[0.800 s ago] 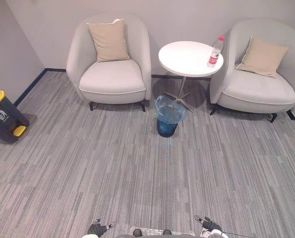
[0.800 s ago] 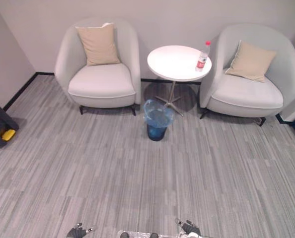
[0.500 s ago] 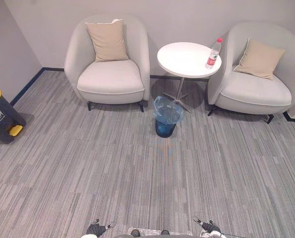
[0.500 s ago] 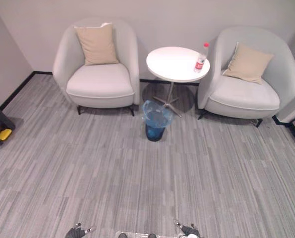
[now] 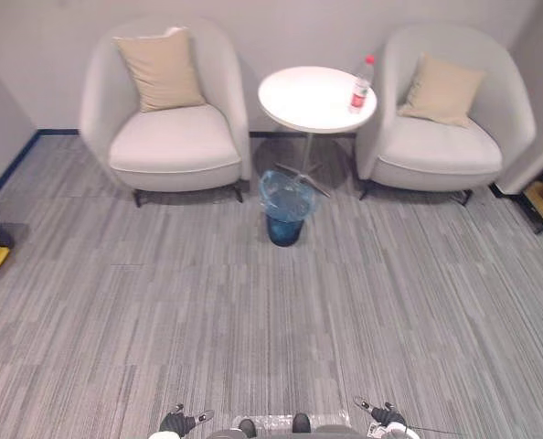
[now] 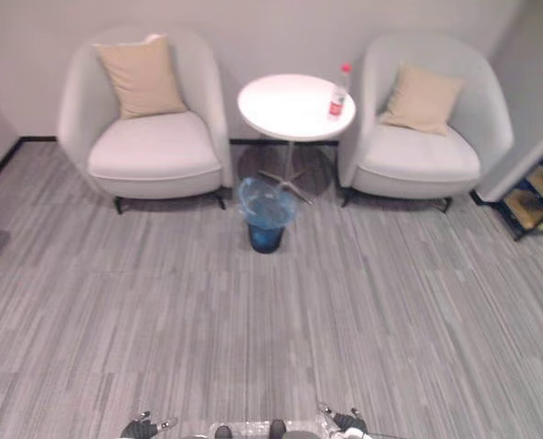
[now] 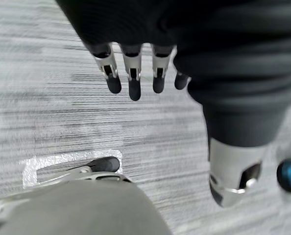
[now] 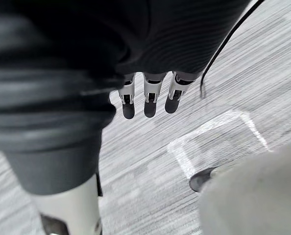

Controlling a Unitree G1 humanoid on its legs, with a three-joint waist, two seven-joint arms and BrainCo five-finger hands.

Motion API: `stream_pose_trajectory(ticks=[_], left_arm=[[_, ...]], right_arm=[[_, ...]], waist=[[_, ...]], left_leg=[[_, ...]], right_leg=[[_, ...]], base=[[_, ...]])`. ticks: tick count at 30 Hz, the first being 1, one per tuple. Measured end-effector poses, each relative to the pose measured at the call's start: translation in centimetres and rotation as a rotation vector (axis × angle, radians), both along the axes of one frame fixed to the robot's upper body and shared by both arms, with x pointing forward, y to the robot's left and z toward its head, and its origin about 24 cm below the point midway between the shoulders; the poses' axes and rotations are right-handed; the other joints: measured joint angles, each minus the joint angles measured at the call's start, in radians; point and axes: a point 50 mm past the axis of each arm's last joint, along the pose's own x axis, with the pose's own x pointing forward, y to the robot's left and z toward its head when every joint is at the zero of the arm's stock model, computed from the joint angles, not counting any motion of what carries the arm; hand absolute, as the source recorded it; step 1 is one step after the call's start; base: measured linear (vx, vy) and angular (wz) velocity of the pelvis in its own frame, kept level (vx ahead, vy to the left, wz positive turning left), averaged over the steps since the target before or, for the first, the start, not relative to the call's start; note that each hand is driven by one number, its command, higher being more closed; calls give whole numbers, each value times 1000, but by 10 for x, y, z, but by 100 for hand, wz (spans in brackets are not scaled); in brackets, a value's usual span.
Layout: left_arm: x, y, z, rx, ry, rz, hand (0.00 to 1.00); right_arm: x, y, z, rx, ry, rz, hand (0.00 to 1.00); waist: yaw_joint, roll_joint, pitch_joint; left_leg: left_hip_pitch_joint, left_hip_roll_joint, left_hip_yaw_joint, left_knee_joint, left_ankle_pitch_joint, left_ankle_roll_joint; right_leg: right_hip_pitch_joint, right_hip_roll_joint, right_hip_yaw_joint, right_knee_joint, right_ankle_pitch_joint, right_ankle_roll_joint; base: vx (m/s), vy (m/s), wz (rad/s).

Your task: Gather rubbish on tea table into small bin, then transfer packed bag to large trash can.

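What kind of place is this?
Probably a lounge or waiting area: a grey armchair on each side of a round table, a bottle on it, a lined bin on the carpet.

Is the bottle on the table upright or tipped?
Upright: the bottle stands, red cap uppermost, near the right edge of the tea table.

Round white pedestal tea table (image 5: 310, 99): carries one clear plastic bottle with red cap and label (image 5: 360, 84), upright near its right rim. Grey striped carpet floor (image 5: 363, 302): carries the table, left light grey armchair (image 5: 166, 142), right light grey armchair (image 5: 436, 151), and small blue bin lined with translucent blue bag (image 5: 284, 210), standing just before the table's base
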Motion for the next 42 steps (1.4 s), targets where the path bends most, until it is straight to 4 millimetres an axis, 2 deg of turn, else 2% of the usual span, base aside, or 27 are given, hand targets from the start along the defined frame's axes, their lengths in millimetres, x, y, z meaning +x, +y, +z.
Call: stream_pose_trajectory(ticks=[3, 5, 6, 7, 8, 10, 11, 13, 17, 19, 20, 21, 22, 23, 24, 25, 26, 27, 30, 32, 34, 36, 37, 38, 40, 41, 42], left_arm=[[7, -1, 1, 0, -15, -6, 0], [10, -3, 2, -5, -23, -5, 0], [10, -3, 1, -8, -24, 8, 0], [11, -2, 2, -8, -28, 14, 0], [15, -1, 3, -11, -47, 32, 0], [12, -5, 3, -32, -67, 98, 0], [11, -7, 3, -37, -77, 129, 0], [13, -7, 5, -33, -92, 141, 0], [19, -5, 8, -30, -124, 151, 0], [20, -8, 8, -37, -131, 158, 0], [19, -9, 7, -41, -128, 160, 0], [14, -3, 7, -32, -115, 176, 0], [14, 2, 8, -21, -121, 186, 0], [15, 3, 8, -18, -125, 186, 0], [18, 3, 9, -18, -130, 183, 0], [19, 5, 10, -11, -130, 170, 0], [20, 6, 10, -5, -127, 148, 0], [21, 6, 11, 2, -125, 121, 0], [33, -3, 12, -15, -147, 88, 0], [39, -16, 11, -44, -151, 54, 0], [43, -23, 11, -59, -157, 32, 0], [42, -27, 10, -62, -141, 8, 0], [39, -32, 7, -73, -120, 13, 0], [38, -34, 6, -80, -116, 14, 0], [36, -42, 4, -105, -111, 28, 0], [36, -43, 4, -107, -109, 31, 0], [36, -43, 4, -118, -113, 72, 0]], right_arm=[[0, -1, 1, -6, -9, -3, 0], [-1, -4, 1, -13, -8, -7, 0], [-1, -5, 1, -16, -10, -9, 0], [-1, -5, 1, -16, -12, -12, 0], [-2, -6, 2, -15, -15, -24, 0], [-3, -10, 3, -27, -31, -45, 0], [-2, -11, 4, -36, -37, -43, 0], [0, -11, 5, -38, -47, -47, 0], [1, -6, 5, -34, -49, -54, 0], [4, -6, 6, -39, -55, -53, 0], [7, -5, 7, -38, -60, -49, 0], [12, 1, 7, -24, -72, -46, 0], [14, 9, 6, -3, -77, -42, 0], [14, 14, 6, 6, -80, -41, 0], [14, 17, 6, 9, -78, -26, 0], [16, 19, 6, 12, -81, -7, 0], [16, 20, 6, 15, -85, -3, 0], [18, 19, 8, 13, -97, -1, 0], [24, 18, 11, 11, -124, 13, 0], [26, 16, 11, -4, -125, 33, 0], [30, 12, 13, -14, -131, 40, 0], [26, 9, 11, -19, -109, 43, 0], [24, 0, 10, -34, -94, 43, 0], [24, -3, 11, -42, -93, 43, 0], [26, -19, 14, -80, -89, 43, 0], [25, -19, 13, -78, -81, 42, 0], [19, -14, 9, -61, -54, 45, 0]], waist=[[-5, 5, 4], [-4, 13, 9], [-3, 19, 15], [-3, 18, 17], [-2, 19, 21], [1, 45, 32], [8, 57, 35], [16, 56, 36], [44, 38, 45], [56, 37, 44], [59, 44, 40], [60, 27, 33], [64, -1, 24], [73, -12, 25], [88, -22, 21], [89, -31, 16], [87, -36, 12], [76, -34, 11], [54, -31, 9], [43, -22, 4], [39, -14, 5], [33, -20, 2], [23, -4, 4], [25, 14, 2], [23, 67, -4], [21, 74, -1], [19, 76, 5]], left_leg=[[-12, 17, -3, 30, -21, -15], [-35, 50, -2, 130, -81, -35], [-82, 80, 1, 260, -122, -51], [-106, 89, 8, 320, -126, -57], [-170, 115, 23, 477, -126, -57], [-276, 191, 28, 769, -88, -30], [-309, 213, 25, 874, -99, -14], [-344, 207, 25, 883, -136, -37], [-430, 135, 23, 685, -153, -46], [-417, 54, -71, 387, -83, -60], [-412, 52, -99, 344, -71, -51], [-411, 42, -85, 363, -14, -8], [-403, 34, -61, 372, -43, 5], [-384, 33, -42, 371, -60, 7], [-334, 31, -16, 361, -87, 10], [-284, 17, 0, 342, -104, 19], [-249, 6, 4, 328, -116, 22], [-200, -5, 3, 310, -129, 28], [-78, -3, -2, 246, -142, 29], [-23, 15, -7, 212, -144, 18], [0, 33, -13, 202, -155, -3], [38, 36, -27, 200, -181, -45], [69, 45, -53, 196, -197, -67], [76, 59, -58, 195, -193, -72], [75, 91, -89, 230, -173, -90], [63, 103, -93, 271, -171, -93], [-1, 130, -110, 467, -156, -109]], right_leg=[[3, 3, -30, 1, -12, -12], [20, 17, -52, 2, -34, -26], [34, 27, -54, -2, -44, -37], [38, 27, -54, -2, -46, -39], [53, 28, -48, -3, -42, -52], [103, 54, -16, -6, -54, -77], [137, 57, 18, -1, -69, -89], [158, 46, 62, -7, -75, -90], [195, -13, 135, -52, -86, -75], [207, -41, 172, -73, -117, -37], [208, -37, 185, -73, -130, -21], [214, -50, 200, -53, -155, -13], [193, -64, 180, 5, -163, -4], [165, -74, 168, 80, -168, 4], [99, -86, 157, 263, -172, 32], [27, -108, 140, 444, -155, 116], [-19, -128, 122, 568, -140, 158], [-81, -162, 58, 710, -133, 164], [-172, -263, -168, 783, -161, 105], [-218, -270, -267, 668, -173, 80], [-256, -241, -303, 532, -149, 58], [-272, -181, -306, 257, 29, 1], [-252, -158, -297, 228, 114, -50], [-245, -146, -299, 227, 113, -53], [-224, -105, -306, 215, 52, -53], [-212, -92, -309, 211, 43, -56], [-164, -70, -310, 186, 26, -60]], base=[[40, -73, 4], [100, -133, 1], [104, -103, 2], [174, -150, -4], [130, -85, -16], [221, -35, -49], [351, 35, -78], [313, 60, -75], [283, 149, -58], [345, 246, -55], [357, 294, -64], [421, 280, -58], [423, 250, -56], [417, 208, -63], [393, 221, -65], [392, 221, -55], [384, 191, -16], [384, 141, 12], [418, 82, 17], [426, -29, 8], [387, -102, 7], [475, -196, 11], [452, -171, 1], [431, -172, -10], [381, -192, -15], [371, -211, -6], [356, -190, -4]])
